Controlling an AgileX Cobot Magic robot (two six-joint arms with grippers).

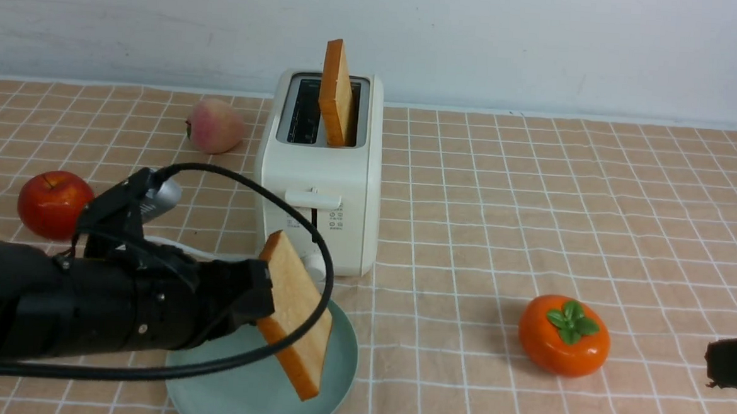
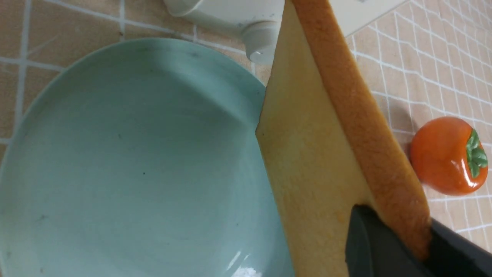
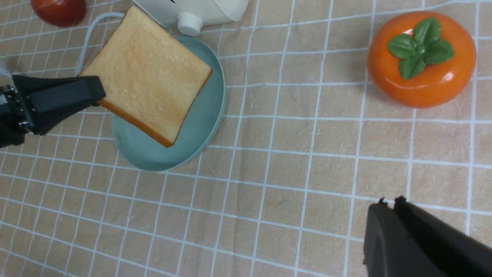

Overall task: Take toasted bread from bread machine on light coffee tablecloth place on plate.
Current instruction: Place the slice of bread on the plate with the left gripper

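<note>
My left gripper (image 1: 261,305) is shut on one slice of toasted bread (image 1: 296,313) and holds it on edge, tilted, just above the pale mint-green plate (image 1: 334,382). The left wrist view shows the jaws clamping the slice's crust (image 2: 369,134) over the plate (image 2: 115,154). The right wrist view shows that slice (image 3: 148,75) above the plate (image 3: 203,127). A second slice (image 1: 336,95) stands up from the right slot of the cream-white bread machine (image 1: 319,192) on the tan grid tablecloth (image 1: 532,209). My right gripper (image 3: 389,203) is shut and empty, at the right edge of the front view (image 1: 710,367).
An orange persimmon (image 1: 563,334) lies to the right of the plate. A red apple (image 1: 53,203) and a peach (image 1: 215,125) lie left of the bread machine. Its white cord (image 3: 86,42) runs behind the plate. A pale wall stands behind the table.
</note>
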